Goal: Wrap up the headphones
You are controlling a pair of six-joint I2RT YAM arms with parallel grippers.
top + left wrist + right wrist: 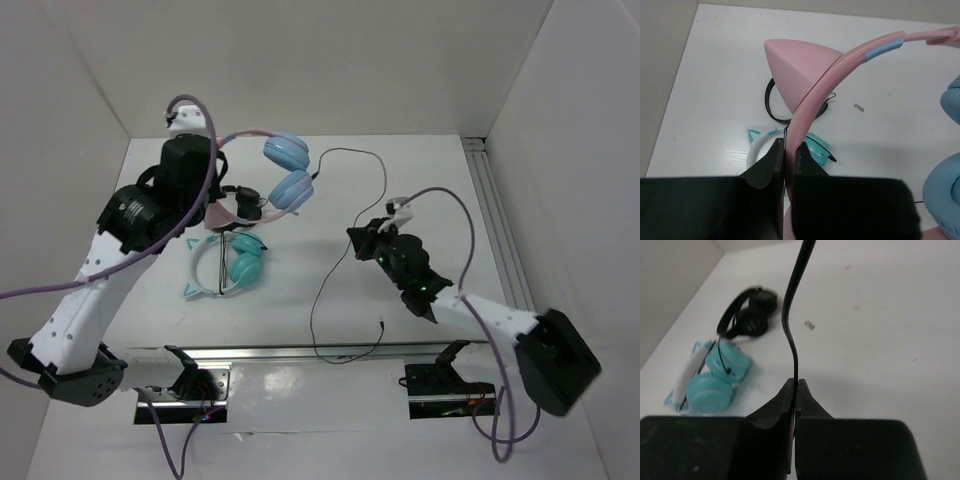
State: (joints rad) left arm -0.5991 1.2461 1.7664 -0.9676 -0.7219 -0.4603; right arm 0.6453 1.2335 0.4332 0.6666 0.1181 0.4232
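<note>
headphones with a pink cat-ear headband and light blue ear cups (287, 170) hang at the far left, headband clamped by the left gripper (785, 149). the right gripper (794, 386), to their right, pinches their thin black cable (785, 315); the loose end trails toward the near edge.

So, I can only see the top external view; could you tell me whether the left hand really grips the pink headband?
Observer: Yes; the left wrist view shows the left hand shut on the pink headband, near one cat ear.
Operator: Thank you. Does the right hand hold the cable?
Observer: Yes; the right wrist view shows the right hand shut on the thin black cable.
</note>
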